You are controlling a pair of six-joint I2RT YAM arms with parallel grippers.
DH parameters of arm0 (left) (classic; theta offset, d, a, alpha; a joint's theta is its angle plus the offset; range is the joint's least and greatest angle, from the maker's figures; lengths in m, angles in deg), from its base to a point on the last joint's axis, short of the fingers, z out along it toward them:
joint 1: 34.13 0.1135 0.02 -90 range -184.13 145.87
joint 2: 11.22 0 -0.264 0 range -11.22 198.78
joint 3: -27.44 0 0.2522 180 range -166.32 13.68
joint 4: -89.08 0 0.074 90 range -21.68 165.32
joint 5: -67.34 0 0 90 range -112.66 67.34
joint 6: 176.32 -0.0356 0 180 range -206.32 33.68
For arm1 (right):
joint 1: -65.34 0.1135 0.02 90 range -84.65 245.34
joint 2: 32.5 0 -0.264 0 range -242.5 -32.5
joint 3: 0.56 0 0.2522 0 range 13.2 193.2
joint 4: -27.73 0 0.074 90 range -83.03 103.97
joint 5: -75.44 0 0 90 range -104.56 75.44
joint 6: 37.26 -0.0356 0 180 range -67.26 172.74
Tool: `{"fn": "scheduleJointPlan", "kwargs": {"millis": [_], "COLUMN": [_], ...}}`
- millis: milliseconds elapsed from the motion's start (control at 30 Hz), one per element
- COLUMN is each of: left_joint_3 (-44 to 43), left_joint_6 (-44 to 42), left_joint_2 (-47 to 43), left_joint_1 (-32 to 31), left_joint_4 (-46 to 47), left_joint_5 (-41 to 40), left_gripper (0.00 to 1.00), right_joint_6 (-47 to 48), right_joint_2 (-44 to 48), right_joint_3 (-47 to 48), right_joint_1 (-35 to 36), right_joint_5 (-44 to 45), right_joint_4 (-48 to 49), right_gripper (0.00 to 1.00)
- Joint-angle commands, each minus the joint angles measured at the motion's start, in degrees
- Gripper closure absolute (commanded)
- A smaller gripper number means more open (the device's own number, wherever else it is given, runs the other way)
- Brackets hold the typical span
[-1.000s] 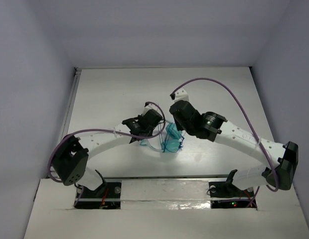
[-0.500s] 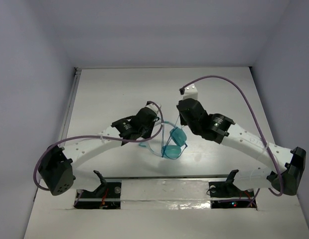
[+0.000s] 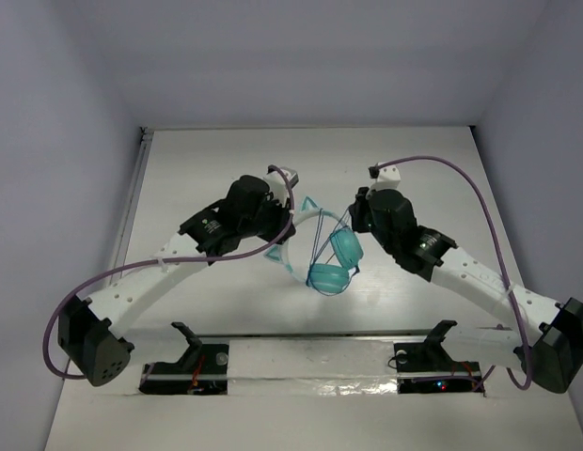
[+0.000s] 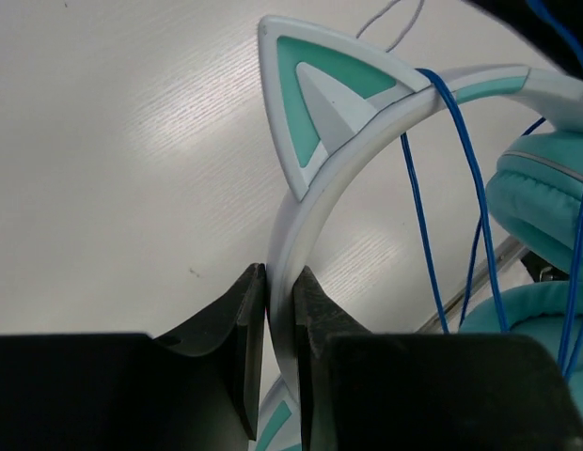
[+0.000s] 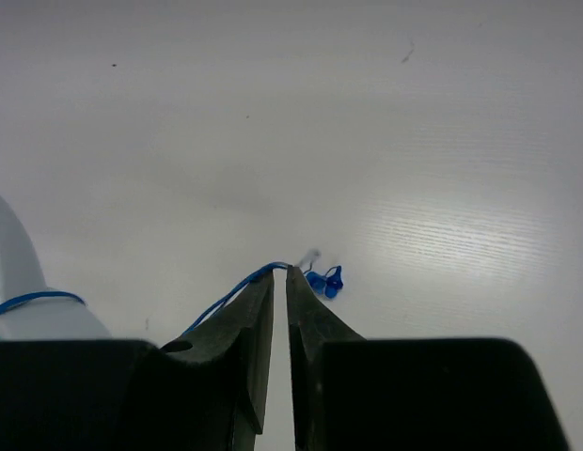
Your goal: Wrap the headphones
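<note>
The headphones have two teal ear cups and a pale headband with a teal cat ear. They hang between the two grippers above the table. My left gripper is shut on the headband, also seen from above. Thin blue cord runs in a few strands across the headband. My right gripper is shut on the cord near its blue plug, which sticks out past the fingertips. From above it is just right of the cups.
The white table lies under both arms, walled by grey panels at back and sides. Purple arm cables loop over each arm. The arm bases and a taped front edge are at the near side.
Both grippers have moved away from the bases and slightly rightward. The headphones have come up with them and now hang with the cups lower.
</note>
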Motion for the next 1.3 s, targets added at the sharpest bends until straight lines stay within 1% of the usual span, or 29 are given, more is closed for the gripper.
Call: {"fn": "scheduleJointPlan", "kwargs": {"millis": [0, 33, 133, 167, 200, 267, 333, 433, 533, 633, 700, 733, 767, 800, 833, 1000, 1033, 1067, 1100, 1167, 1200, 1233, 1267], "left_joint_3": [-7.2, -7.8, -10.8, -12.4, -13.4, -15.7, -16.7, -19.1, -21.2, -23.2, -24.7, -25.1, -25.5, -26.6, -27.1, -30.4, -30.8, -31.2, -31.6, -32.1, -32.3, -32.3, -32.4], "left_joint_6": [0.4, 0.4, 0.5, 0.5, 0.3, 0.4, 0.5, 0.5, 0.6, 0.5, 0.3, 0.2, 0.1, 0.1, 0.0, -0.2, -0.2, -0.1, -0.1, 0.0, 0.2, 0.1, 0.1], "left_joint_2": [-2.6, -2.5, -2.4, -2.3, -2.2, -1.9, -1.6, -0.8, -0.2, 0.5, 0.6, 0.6, 0.6, 0.7, 0.8, 1.8, 2.0, 2.2, 2.5, 2.9, 3.3, 3.4, 3.5], "left_joint_1": [1.2, 1.7, 5.5, 5.5, 6.1, 6.6, 6.6, 6.6, 7.1, 7.1, 7.1, 7.1, 7.1, 7.1, 7.1, 7.1, 7.7, 7.7, 7.7, 7.7, 7.7, 7.7, 7.7], "left_joint_4": [4.4, 4.3, 4.3, 4.2, 4.0, 3.5, 3.3, 2.2, 1.1, 0.1, -0.5, -0.8, -1.3, -1.6, -1.9, -3.1, -3.4, -3.6, -3.7, -3.9, -3.9, -3.9, -3.9], "left_joint_5": [4.9, 5.0, 9.0, 10.0, 10.1, 11.0, 11.5, 11.2, 10.4, 8.9, 7.9, 7.6, 6.7, 6.1, 5.9, 3.1, 2.6, 2.2, 2.1, 2.1, 2.1, 2.2, 2.4], "left_gripper": [1.00, 1.00, 1.00, 1.00, 1.00, 1.00, 1.00, 1.00, 1.00, 1.00, 1.00, 1.00, 1.00, 1.00, 1.00, 1.00, 1.00, 1.00, 1.00, 1.00, 1.00, 1.00, 1.00], "right_joint_6": [-2.5, -2.5, -3.8, -3.9, -4.1, -3.8, -3.8, -2.9, -2.1, -2.6, -3.5, -3.8, -4.0, -4.3, -4.6, -4.6, -4.5, -3.9, -3.7, -1.6, -1.0, -1.0, -0.2], "right_joint_2": [1.9, 1.9, 1.4, 1.2, 1.1, 1.1, 1.0, 0.3, -0.8, -0.7, -0.3, -0.1, 0.4, 0.7, 1.0, 3.8, 4.7, 5.5, 7.0, 7.8, 8.0, 7.7, 7.2], "right_joint_3": [-3.6, -4.1, -6.1, -6.7, -7.2, -9.0, -10.4, -11.4, -12.1, -13.4, -14.2, -14.3, -14.4, -14.4, -14.4, -14.9, -15.8, -16.1, -16.4, -16.5, -16.4, -16.3, -16.2], "right_joint_1": [-1.6, -1.6, -2.2, -2.2, -2.8, -3.4, -4.2, -4.8, -4.8, -4.8, -4.8, -4.8, -4.8, -4.8, -4.8, -4.8, -4.8, -4.8, -4.8, -4.8, -4.8, -4.8, -4.8], "right_joint_5": [-7.2, -8.4, -10.3, -10.7, -10.9, -12.4, -13.2, -14.9, -17.2, -17.3, -16.1, -14.8, -14.4, -13.8, -12.7, -11.0, -11.3, -11.8, -12.6, -17.2, -18.6, -20.9, -22.8], "right_joint_4": [12.8, 13.6, 19.2, 20.2, 21.5, 25.0, 27.1, 31.2, 32.3, 33.0, 32.8, 32.5, 31.8, 31.1, 30.5, 26.9, 27.0, 27.1, 27.0, 26.9, 26.7, 26.7, 27.0], "right_gripper": [0.83, 0.84, 0.84, 0.83, 0.81, 0.74, 0.63, 0.55, 0.53, 0.53, 0.58, 0.64, 0.85, 0.96, 1.00, 1.00, 0.96, 0.85, 0.79, 0.62, 0.59, 0.54, 0.53]}}
